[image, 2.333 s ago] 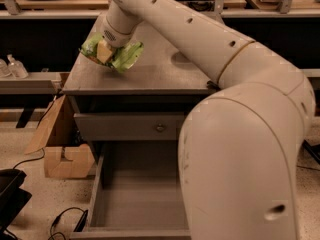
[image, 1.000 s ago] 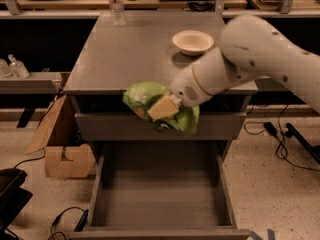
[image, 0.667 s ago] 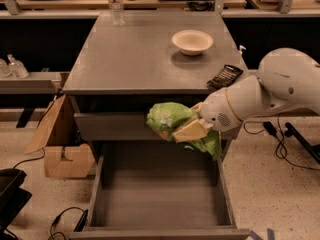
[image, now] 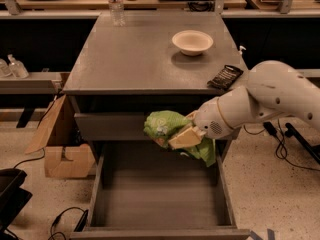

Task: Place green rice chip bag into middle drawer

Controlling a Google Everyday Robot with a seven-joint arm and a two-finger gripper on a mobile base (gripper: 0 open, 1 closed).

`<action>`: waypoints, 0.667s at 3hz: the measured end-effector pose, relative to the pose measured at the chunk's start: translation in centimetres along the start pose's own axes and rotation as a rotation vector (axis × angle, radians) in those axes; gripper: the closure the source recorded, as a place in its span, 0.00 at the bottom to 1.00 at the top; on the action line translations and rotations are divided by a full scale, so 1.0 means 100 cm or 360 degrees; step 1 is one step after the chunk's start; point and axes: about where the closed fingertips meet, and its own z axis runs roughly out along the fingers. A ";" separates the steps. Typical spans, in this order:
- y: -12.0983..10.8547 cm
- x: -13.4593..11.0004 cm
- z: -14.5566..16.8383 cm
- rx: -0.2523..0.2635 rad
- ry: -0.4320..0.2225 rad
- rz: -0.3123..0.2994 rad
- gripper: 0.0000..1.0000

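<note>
Hand [image: 184, 137]: clamped on green rice chip bag [image: 161, 123]
Bag position: hanging over rear of open middle drawer [image: 155, 199], floor straight below

You have warm, even light from overhead: the grey tabletop [image: 135, 59] glows softly and the white bowl [image: 192, 41] casts a short shadow in front of it. The gripper [image: 186, 136], clasping the green rice chip bag [image: 162, 124] over the middle drawer [image: 155, 196], is well lit, while the drawer's back lies in shade

A grey table [image: 125, 59] stands in the centre, with speckled floor [image: 270, 184] at 4 o'clock, a cardboard box [image: 67, 161] at 8 and a workbench [image: 65, 5] at 12. The gripper [image: 186, 137] hangs just below centre.
</note>
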 end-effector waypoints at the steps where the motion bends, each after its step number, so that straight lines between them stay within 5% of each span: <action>1: -0.008 0.056 0.067 -0.0058 0.0072 0.0091 1.00; 2: -0.021 0.115 0.134 -0.0104 0.0119 0.0139 1.00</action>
